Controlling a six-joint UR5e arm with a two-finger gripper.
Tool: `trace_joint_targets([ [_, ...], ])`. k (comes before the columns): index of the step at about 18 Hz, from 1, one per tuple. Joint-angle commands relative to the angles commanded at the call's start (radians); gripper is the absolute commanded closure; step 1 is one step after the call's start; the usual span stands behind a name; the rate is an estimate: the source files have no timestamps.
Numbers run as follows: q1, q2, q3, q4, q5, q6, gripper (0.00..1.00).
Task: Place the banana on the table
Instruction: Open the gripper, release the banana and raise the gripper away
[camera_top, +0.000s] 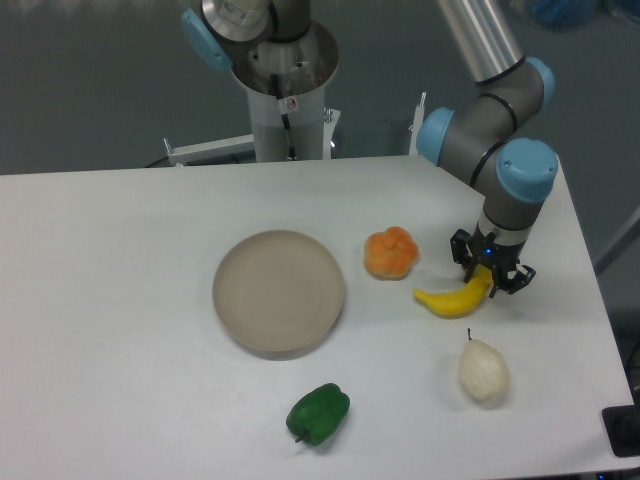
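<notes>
**Pincer opening to let go of banana at right side of worktop**

Pincer (490, 277) points straight down from the arm's wrist, fingers opening around the right-hand, upper end of the banana (452, 299). Small blue light visible between the fingers. Banana bright yellow, curved, its left tip pointing toward the middle of the worktop (120, 300); it sits low at the white surface, but whether it rests on it or hangs just above cannot be told from this angle.

Just left of the pincer, above the banana's left tip: an orange lumpy fruit (391, 252), close to the banana but apart from it. Below the banana, nearer the front edge: a pale pear (483, 370), stem up, apart from both banana and pincer.

Farther left, near the middle of the worktop: a round beige plate (279, 291), nothing on it. In front of the plate, a green pepper (319, 413) lies on the surface, well apart from the fruits at right.

Arm's grey links with blue caps rise from the pincer to the upper right.
</notes>
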Motion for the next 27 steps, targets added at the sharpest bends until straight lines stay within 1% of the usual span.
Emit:
trace_joint_targets([
  [1, 0.0, 0.008, 0.012, -0.002, -0.002, 0.0, 0.11],
  [2, 0.0, 0.012, 0.015, 0.0, -0.002, -0.009, 0.0],
  [4, 0.0, 0.028, 0.024, 0.002, -0.002, -0.006, 0.0],
  [8, -0.006, 0.051, 0.078, 0.002, -0.002, 0.0, 0.0],
  [11, -0.003, 0.051, 0.155, 0.002, -0.003, 0.001, 0.0],
  [13, 0.0, 0.046, 0.184, 0.0, -0.005, 0.002, 0.0],
  [18, -0.002, 0.029, 0.212, 0.005, -0.005, -0.002, 0.0],
  [21, -0.008, 0.019, 0.245, 0.005, 0.0, 0.0, 0.0],
  [25, -0.012, 0.014, 0.247, 0.006, 0.0, 0.032, 0.0],
  [27, -0.029, 0.011, 0.255, 0.005, 0.002, 0.035, 0.0],
])
